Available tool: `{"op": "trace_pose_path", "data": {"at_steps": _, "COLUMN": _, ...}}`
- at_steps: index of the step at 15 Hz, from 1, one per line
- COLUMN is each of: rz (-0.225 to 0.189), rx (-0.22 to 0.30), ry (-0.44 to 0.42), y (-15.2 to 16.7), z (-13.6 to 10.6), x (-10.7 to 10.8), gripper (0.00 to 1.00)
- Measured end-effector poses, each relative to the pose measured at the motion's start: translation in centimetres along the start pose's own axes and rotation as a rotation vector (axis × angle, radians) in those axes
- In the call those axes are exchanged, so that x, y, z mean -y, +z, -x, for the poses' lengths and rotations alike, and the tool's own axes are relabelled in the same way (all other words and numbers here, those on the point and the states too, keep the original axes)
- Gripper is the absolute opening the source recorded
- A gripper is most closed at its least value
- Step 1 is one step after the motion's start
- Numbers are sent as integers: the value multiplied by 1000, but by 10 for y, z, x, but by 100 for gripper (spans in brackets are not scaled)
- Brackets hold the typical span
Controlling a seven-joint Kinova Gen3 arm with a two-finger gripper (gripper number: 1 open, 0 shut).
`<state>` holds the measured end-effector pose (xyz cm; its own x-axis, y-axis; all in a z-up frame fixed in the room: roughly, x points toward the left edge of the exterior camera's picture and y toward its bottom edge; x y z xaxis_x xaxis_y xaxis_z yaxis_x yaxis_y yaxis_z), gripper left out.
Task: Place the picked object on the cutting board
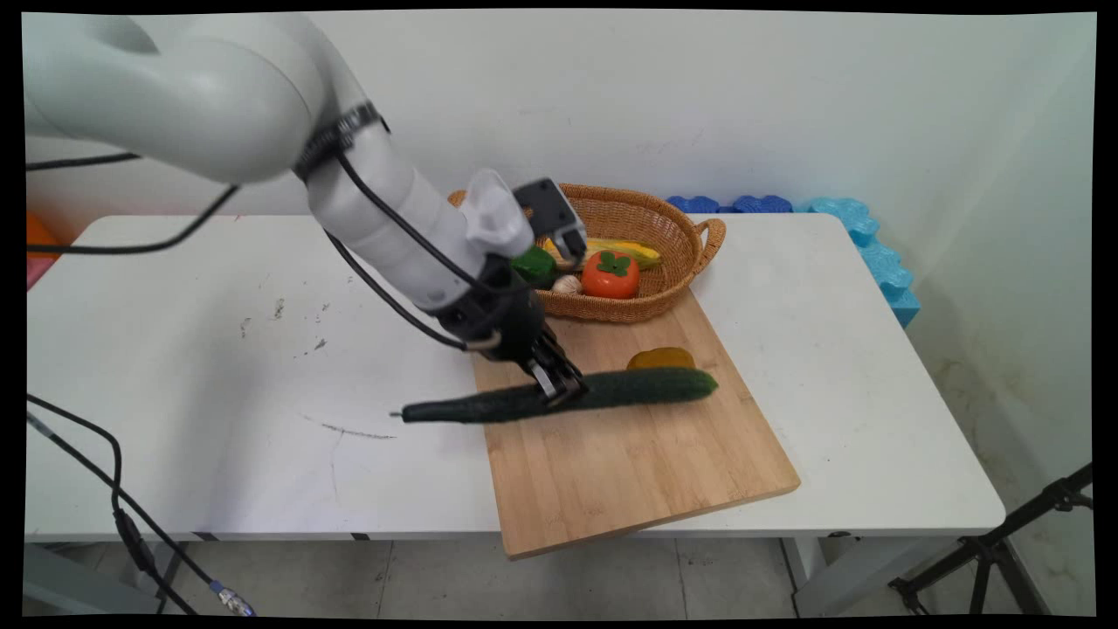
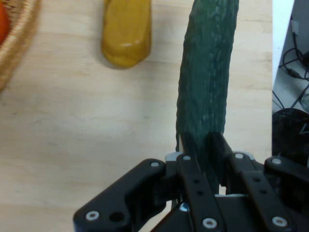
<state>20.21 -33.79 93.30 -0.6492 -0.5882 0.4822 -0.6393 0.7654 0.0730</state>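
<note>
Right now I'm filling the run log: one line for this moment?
gripper: shut on cucumber | cucumber: over cutting board | nearby: yellow piece, basket with persimmon

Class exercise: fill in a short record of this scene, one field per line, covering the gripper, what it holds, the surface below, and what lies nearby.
gripper: black two-finger gripper, shut on the cucumber
held thing: dark green cucumber, gripped near its middle, lying roughly level
below: wooden cutting board on the white table
beside cucumber: yellow-orange piece on the board
behind board: wicker basket holding a persimmon and other produce
</note>
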Motion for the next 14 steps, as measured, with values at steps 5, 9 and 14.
{"op": "trace_pose_path", "data": {"at_steps": 5, "rz": 8, "rx": -6, "ry": -1, "y": 34, "z": -3, "x": -8, "gripper": 0}}
{"op": "trace_pose_path", "data": {"at_steps": 9, "rz": 5, "rx": -7, "ry": 2, "y": 52, "z": -5, "x": -8, "gripper": 0}}
{"op": "trace_pose_path", "data": {"at_steps": 14, "rz": -1, "rx": -9, "ry": 5, "y": 69, "z": -6, "x": -7, "gripper": 0}}
